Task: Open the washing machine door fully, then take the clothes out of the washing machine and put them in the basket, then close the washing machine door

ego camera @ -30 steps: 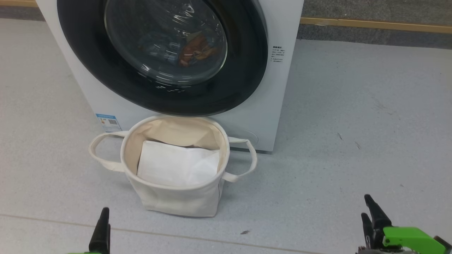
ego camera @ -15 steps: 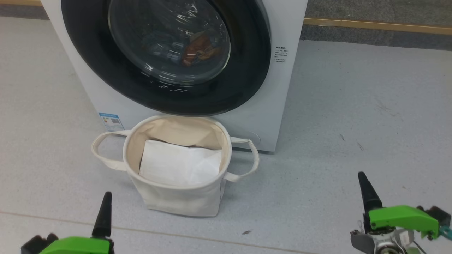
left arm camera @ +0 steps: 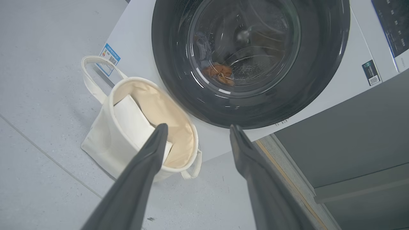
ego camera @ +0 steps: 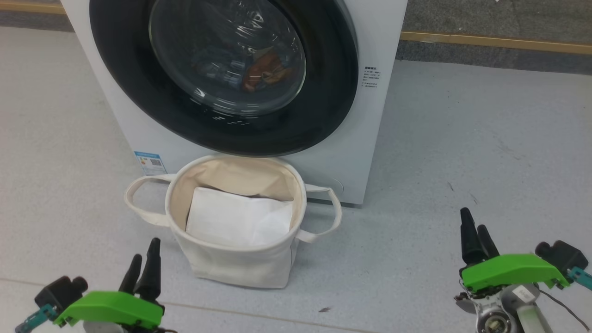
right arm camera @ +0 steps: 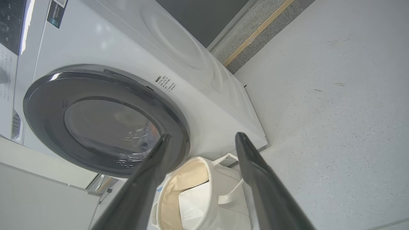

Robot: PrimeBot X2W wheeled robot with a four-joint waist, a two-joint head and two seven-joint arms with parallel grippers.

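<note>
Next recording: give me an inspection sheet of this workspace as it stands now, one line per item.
Surface: grey speckled floor, one seam line, faint scuffs.
Job's things: washing machine door looks closed; clothes show behind its glass, inside the washing machine; basket stands on the floor close before it.
Clutter: white folded sheet lies in the basket; small dark scrap on the floor.
Grippers: left gripper and right gripper both open, empty, low either side of the basket.
Cables: thin dark wire at the right wrist.
Surroundings: wood-coloured strip along a grey wall base behind the machine.
</note>
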